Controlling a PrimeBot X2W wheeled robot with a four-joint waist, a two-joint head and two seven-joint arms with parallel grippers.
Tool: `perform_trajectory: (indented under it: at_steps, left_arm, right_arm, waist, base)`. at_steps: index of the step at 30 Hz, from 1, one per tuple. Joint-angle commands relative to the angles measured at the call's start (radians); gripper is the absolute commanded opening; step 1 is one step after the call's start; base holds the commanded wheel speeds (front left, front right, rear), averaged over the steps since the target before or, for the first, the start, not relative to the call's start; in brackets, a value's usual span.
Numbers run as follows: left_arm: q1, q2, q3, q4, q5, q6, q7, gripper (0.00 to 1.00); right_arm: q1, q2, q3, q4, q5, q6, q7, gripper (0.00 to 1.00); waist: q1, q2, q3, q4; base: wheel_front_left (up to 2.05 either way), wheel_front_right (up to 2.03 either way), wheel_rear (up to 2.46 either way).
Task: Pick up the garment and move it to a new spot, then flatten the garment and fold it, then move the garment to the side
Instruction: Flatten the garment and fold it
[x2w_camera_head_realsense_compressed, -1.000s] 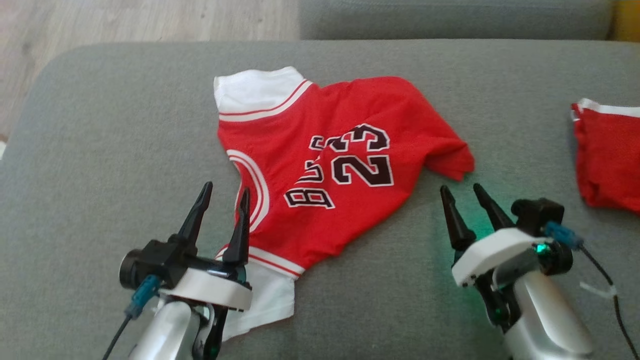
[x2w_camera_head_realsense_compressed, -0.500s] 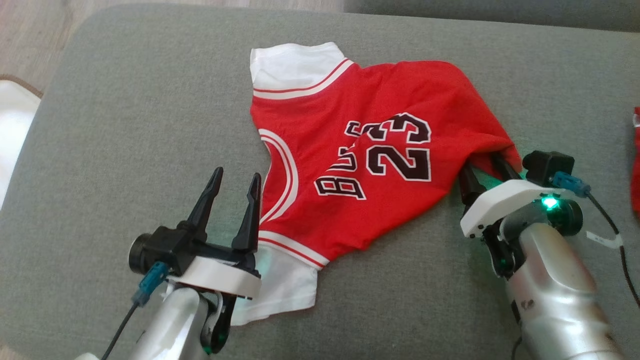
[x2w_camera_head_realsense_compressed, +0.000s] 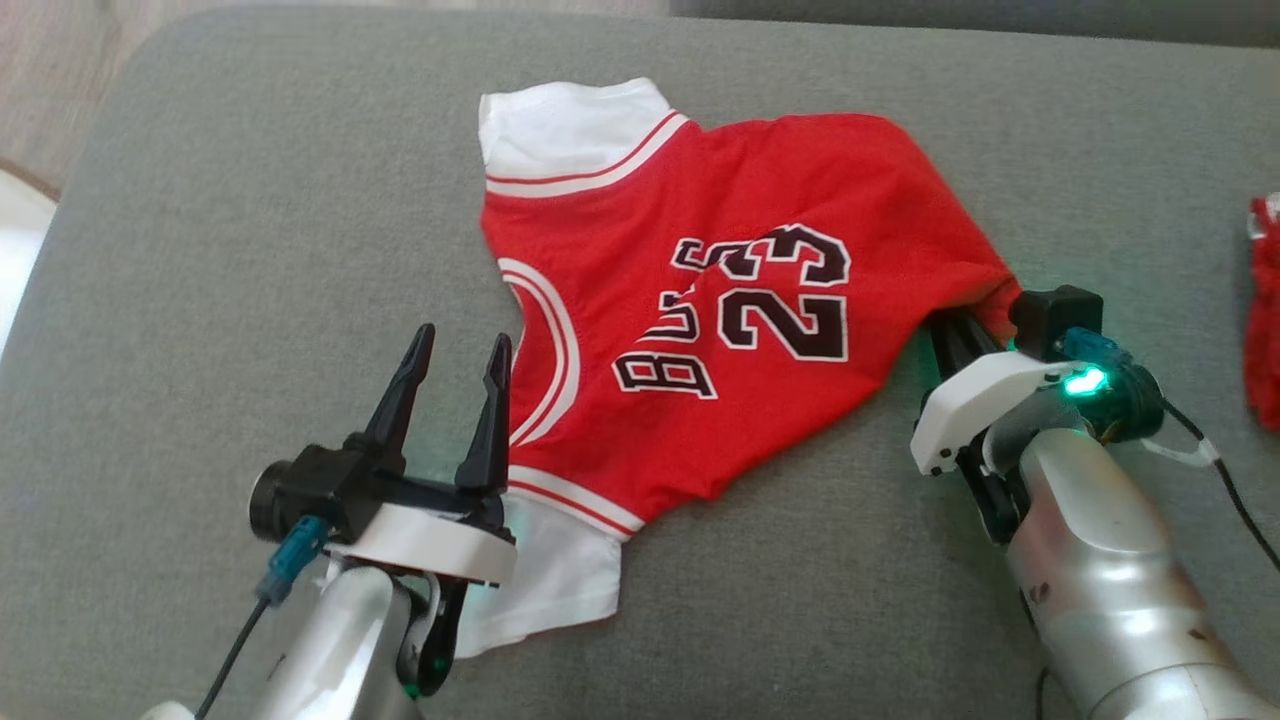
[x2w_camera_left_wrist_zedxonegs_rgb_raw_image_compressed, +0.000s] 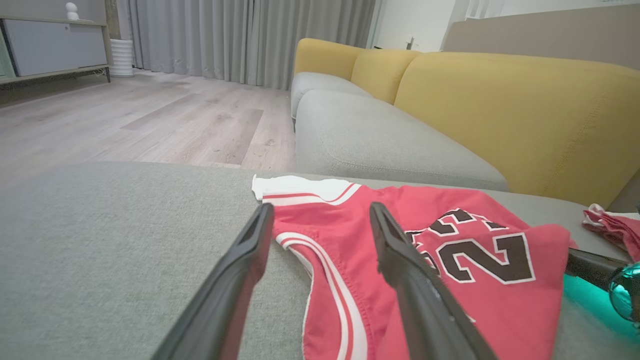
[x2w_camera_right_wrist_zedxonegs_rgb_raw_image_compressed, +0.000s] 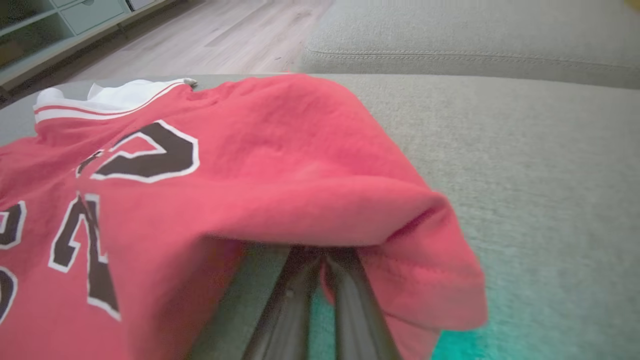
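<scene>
Right gripper (x2w_camera_head_realsense_compressed: 960, 332) pinching jersey (x2w_camera_head_realsense_compressed: 640, 290) hem, neckline leftward, long axis left-right

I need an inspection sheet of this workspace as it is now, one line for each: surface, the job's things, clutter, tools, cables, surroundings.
Surface: grey cushion, bare cloth around the work.
Job's things: red jersey, number 23 facing up, lying spread but creased, white trim at two ends.
Clutter: second red garment at the right edge of the head view, apart from the jersey.
Tools: left tool open, at the jersey's striped neckline edge; right tool shut on the jersey's right corner, tips hidden under the fold.
Cables: blue-plug cable at the left wrist and black cable at the right wrist, both off the jersey.
Surroundings: wood floor, yellow-backed sofa, grey curtains.
</scene>
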Motion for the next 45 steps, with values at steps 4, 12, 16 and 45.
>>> perform_trajectory:
  at_steps: [4,12,16,45]
  left_arm:
    - [-0.031,0.006,0.047,-0.026,0.016,-0.007,-0.009,1.0]
    - [0.008,-0.001,0.065,-0.026,0.019,-0.006,-0.009,1.0]
    - [0.031,-0.007,0.074,-0.028,0.016,-0.005,-0.009,1.0]
    - [0.049,-0.019,0.087,-0.044,0.033,-0.013,-0.01,1.0]
  right_arm:
    - [-0.016,0.008,0.015,-0.03,-0.046,-0.001,-0.019,0.0]
    - [0.037,-0.057,0.029,-0.137,-0.105,-0.001,0.059,0.0]
    - [0.08,-0.128,0.072,-0.254,-0.078,-0.001,0.148,0.0]
    - [0.297,-0.123,-0.033,-1.002,0.011,-0.001,0.274,1.0]
  waist:
    - [-0.0001,0.0,-0.038,-0.036]
    - [-0.0001,0.0,-0.123,-0.091]
    - [-0.0001,0.0,-0.162,-0.111]
    - [-0.0001,0.0,-0.181,-0.112]
  base:
    - [0.0,0.0,0.0]
    - [0.0,0.0,0.0]
    - [0.0,0.0,0.0]
    - [0.0,0.0,0.0]
